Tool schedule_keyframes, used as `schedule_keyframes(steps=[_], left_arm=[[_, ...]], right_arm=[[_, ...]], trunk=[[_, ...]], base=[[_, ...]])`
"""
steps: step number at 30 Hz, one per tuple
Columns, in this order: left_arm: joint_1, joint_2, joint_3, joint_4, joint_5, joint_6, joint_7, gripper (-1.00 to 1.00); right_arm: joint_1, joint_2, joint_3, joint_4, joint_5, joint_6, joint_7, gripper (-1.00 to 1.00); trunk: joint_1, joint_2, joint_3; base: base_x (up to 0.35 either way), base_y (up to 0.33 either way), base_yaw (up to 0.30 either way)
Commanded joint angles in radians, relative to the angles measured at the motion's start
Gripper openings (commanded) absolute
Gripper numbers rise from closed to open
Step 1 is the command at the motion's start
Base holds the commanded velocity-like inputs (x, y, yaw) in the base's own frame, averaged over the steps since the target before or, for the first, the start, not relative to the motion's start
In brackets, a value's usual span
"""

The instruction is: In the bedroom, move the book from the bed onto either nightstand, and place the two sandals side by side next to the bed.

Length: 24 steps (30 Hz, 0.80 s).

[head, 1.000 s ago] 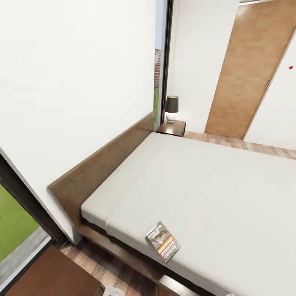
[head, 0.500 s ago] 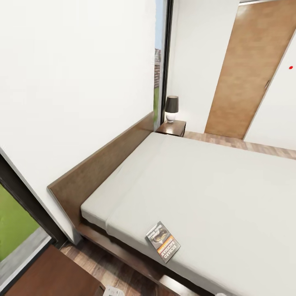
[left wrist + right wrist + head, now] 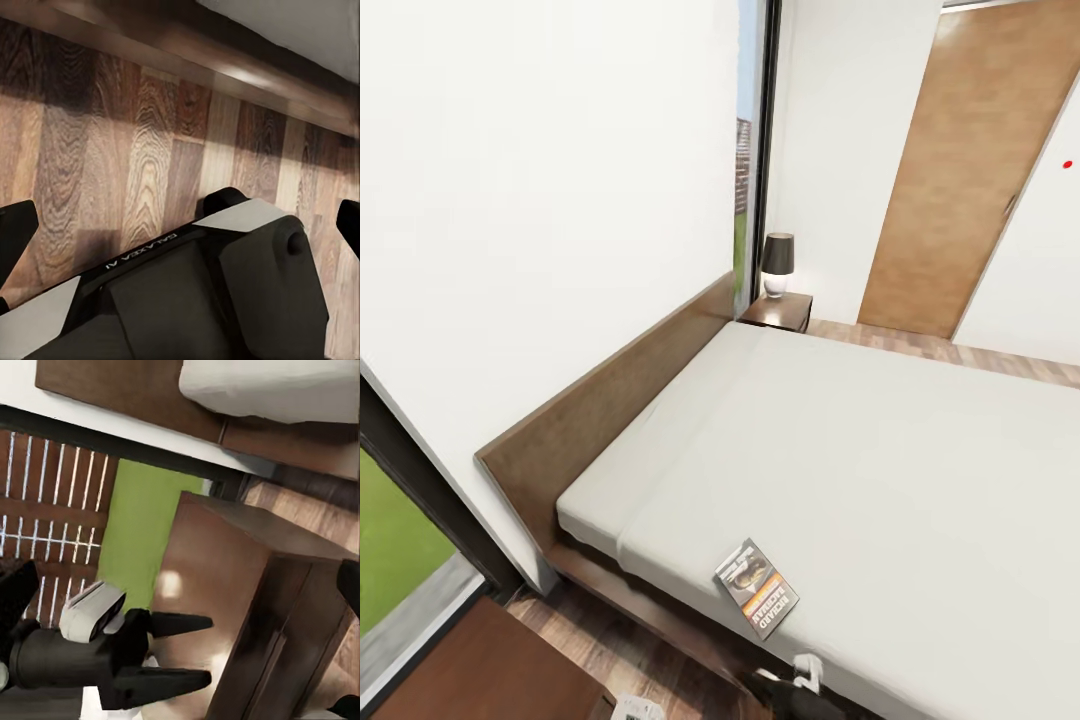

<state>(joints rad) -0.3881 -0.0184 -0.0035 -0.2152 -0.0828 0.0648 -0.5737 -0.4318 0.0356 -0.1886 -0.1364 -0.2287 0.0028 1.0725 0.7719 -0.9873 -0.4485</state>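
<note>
Lying flat on the bed (image 3: 920, 440), the book (image 3: 757, 588) shows orange banding; left end effector (image 3: 187, 652) spread, right unclear.

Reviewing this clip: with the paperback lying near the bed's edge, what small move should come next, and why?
Probably raise an arm toward the dark grey paperback with the orange band. It lies flat and untouched on the whitish-grey mattress near the closest edge, and a dark arm part is only just showing at the bottom of the head view, below the book.

Bright even daylight, soft shadows, slight blur, wide-angle edge distortion.
</note>
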Motion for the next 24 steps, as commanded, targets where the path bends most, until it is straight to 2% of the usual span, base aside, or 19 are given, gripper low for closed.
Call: schedule_keyframes(steps=[1, 3, 5, 8, 10, 12, 14, 17, 21, 24], left_arm=[[0.0, 0.0, 0.002, -0.004, -0.006, 0.006, -0.031, 1.0], [0.0, 0.0, 0.002, -0.005, -0.006, 0.006, -0.117, 1.0], [0.0, 0.0, 0.003, -0.005, -0.005, 0.006, -0.173, 1.0], [0.0, 0.005, 0.005, -0.025, -0.001, 0.007, -0.308, 1.0], [0.0, 0.016, 0.006, -0.058, 0.023, 0.01, -0.393, 1.0], [0.0, 0.038, 0.006, -0.084, 0.073, 0.022, -0.453, 1.0], [0.0, 0.053, 0.005, -0.093, 0.122, 0.045, -0.476, 1.0], [0.0, 0.074, 0.003, -0.085, 0.15, 0.057, -0.48, 1.0], [0.0, 0.089, 0.003, -0.032, 0.162, 0.056, -0.473, 1.0], [0.0, 0.091, 0.003, -0.013, 0.165, 0.046, -0.44, 1.0]], right_arm=[[-0.001, 0.002, -0.006, -0.009, -0.016, 0.001, 0.004, 1.0], [-0.001, 0.003, -0.006, -0.018, -0.062, 0.003, 0.004, 1.0], [-0.001, 0.002, -0.006, -0.021, -0.08, 0.003, 0.005, 1.0], [-0.001, 0.002, -0.006, -0.023, -0.101, 0.003, 0.005, 1.0], [-0.001, 0.001, -0.006, -0.024, -0.107, 0.003, 0.006, 1.0], [-0.001, 0.001, -0.006, -0.024, -0.11, 0.004, 0.007, 1.0], [-0.001, 0.001, -0.006, -0.025, -0.111, 0.004, 0.007, 1.0], [-0.001, 0.001, -0.007, -0.025, -0.113, 0.005, 0.007, 1.0], [-0.001, 0.004, -0.006, -0.025, -0.113, 0.005, 0.007, 1.0], [-0.001, 0.022, -0.006, -0.026, -0.113, 0.004, 0.005, 1.0]], trunk=[[0.0, -0.001, -0.001], [0.0, -0.001, -0.001], [0.0, -0.001, -0.001], [0.0, -0.001, -0.001], [0.0, -0.001, -0.001], [0.0, -0.001, -0.001], [0.0, -0.001, -0.001], [0.0, -0.001, -0.001], [0.0, -0.001, -0.001], [0.0, -0.001, -0.001]], base=[[0.0, 0.0, 0.0], [0.0, 0.0, 0.0], [0.0, 0.0, 0.0], [0.0, 0.0, 0.0], [0.0, 0.0, 0.0], [0.0, 0.0, 0.0], [0.0, 0.0, 0.0], [0.0, 0.0, 0.0], [0.0, 0.0, 0.0], [0.0, 0.0, 0.0]])
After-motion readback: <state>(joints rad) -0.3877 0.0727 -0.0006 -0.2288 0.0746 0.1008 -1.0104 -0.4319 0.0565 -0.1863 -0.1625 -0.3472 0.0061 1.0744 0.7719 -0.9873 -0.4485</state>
